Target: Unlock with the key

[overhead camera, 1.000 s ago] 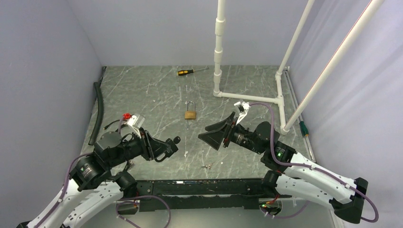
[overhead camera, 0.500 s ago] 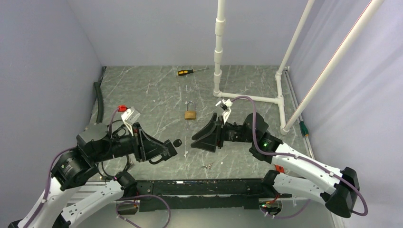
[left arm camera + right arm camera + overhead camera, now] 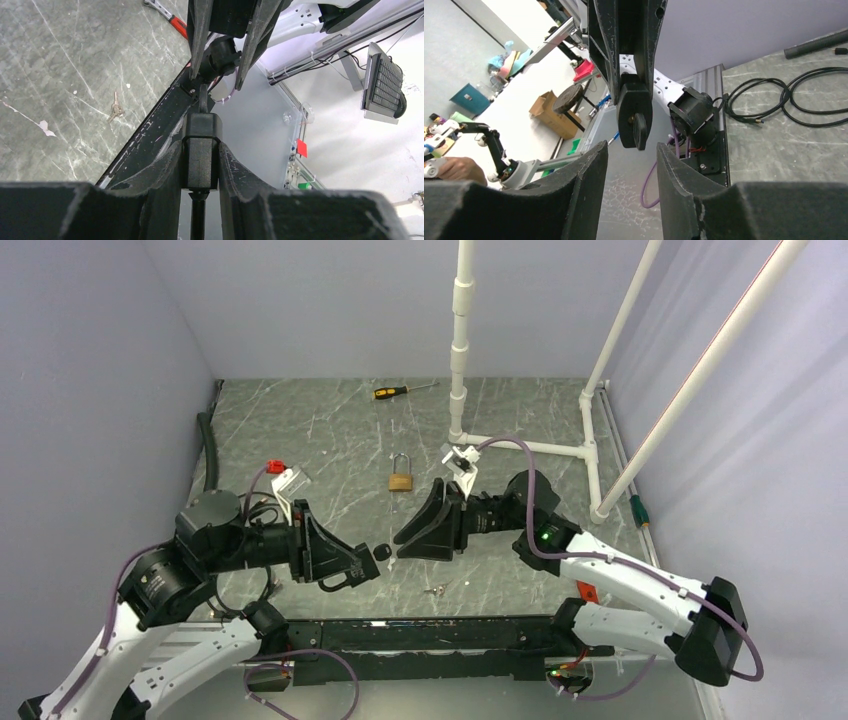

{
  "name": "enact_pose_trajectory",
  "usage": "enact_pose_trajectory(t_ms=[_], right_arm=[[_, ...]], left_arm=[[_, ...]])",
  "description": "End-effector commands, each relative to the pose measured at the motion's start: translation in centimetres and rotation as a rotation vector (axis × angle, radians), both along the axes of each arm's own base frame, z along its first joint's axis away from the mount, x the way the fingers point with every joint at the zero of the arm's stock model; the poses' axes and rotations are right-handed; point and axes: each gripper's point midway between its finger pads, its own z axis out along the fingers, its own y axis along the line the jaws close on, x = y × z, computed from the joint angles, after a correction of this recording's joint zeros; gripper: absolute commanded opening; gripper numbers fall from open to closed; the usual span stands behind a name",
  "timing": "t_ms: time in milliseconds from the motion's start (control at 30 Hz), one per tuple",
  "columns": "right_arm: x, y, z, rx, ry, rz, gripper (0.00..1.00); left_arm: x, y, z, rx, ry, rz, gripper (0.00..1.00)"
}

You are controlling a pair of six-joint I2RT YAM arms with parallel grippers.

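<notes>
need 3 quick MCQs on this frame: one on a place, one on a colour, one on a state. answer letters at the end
1. Where is the brass padlock?
A. hanging from a hook
B. lying on the table, ahead of both arms
C. inside a box

2. What colour is the screwdriver handle?
A. yellow and black
B. all red
C. all white

3. What is the left end effector doing?
A. open and empty
B. shut on a rag
C. shut on the black padlock

Answers:
1 B, the top view shows it flat on the marbled surface.
2 A, the grip at the far end is yellow with black.
3 C, the left wrist view shows the black padlock clamped in it.
</notes>
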Motion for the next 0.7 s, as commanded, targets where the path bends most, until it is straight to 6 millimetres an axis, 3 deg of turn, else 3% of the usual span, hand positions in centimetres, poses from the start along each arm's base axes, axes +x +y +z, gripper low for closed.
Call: enact_pose_trajectory(t_ms=[0,667], right_arm=[[-0.5,0.2,2.9,0.078,-0.064,0.048,0.41],[1.3,2.0,-0.8,-0.02,0.106,0.012,0.13]], left_arm=[[0.1,-1.1,3.1,-0.092,-0.086,-0.055,0.0],[2.7,-1.9,0.9,-0.026,-0.161,-0.016,0.0]])
